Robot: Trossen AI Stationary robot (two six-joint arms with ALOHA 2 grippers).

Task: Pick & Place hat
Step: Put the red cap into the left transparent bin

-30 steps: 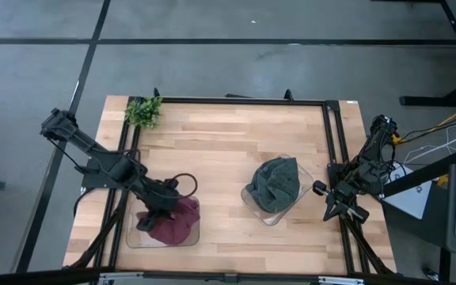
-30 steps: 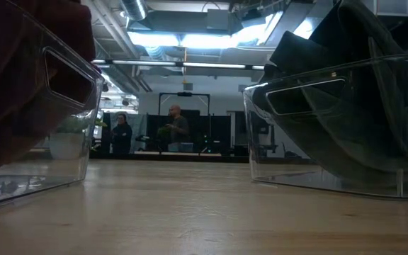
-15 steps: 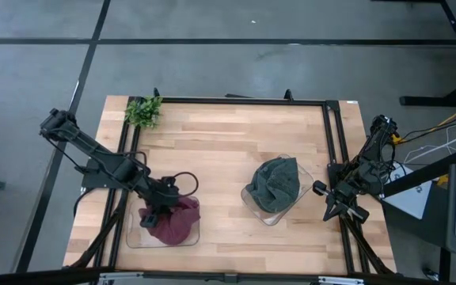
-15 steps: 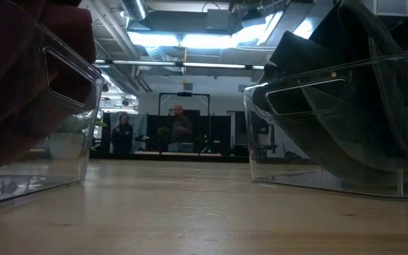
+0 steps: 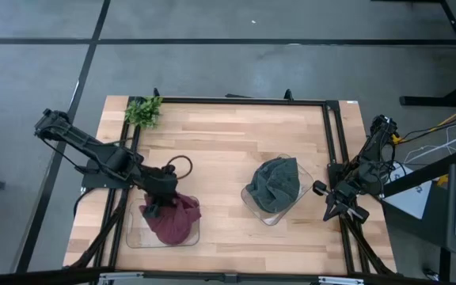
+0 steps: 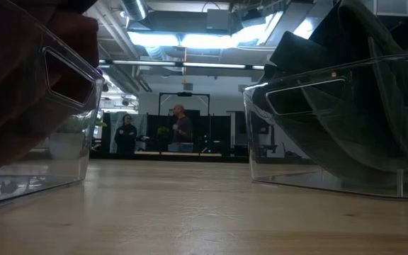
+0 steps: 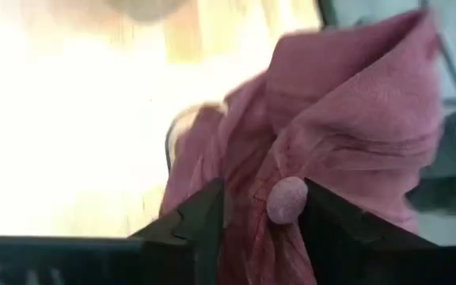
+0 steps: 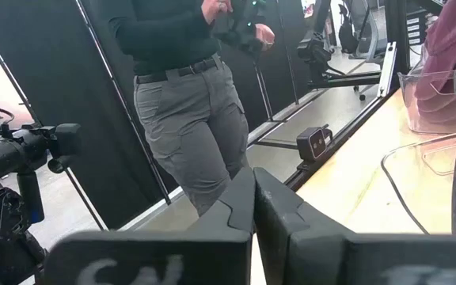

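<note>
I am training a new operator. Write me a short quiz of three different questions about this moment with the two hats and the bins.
1. True or false: the maroon hat lies in the clear bin on the left side of the table.
2. Which gripper is at the maroon hat? A) left gripper B) right gripper C) both
3. Fill in: the grey-green hat sits in the other ___ bin.

Key
1. True.
2. A. Its fingers stand apart with the cloth between them; the right gripper is parked shut at the table's right edge.
3. Clear.
</note>
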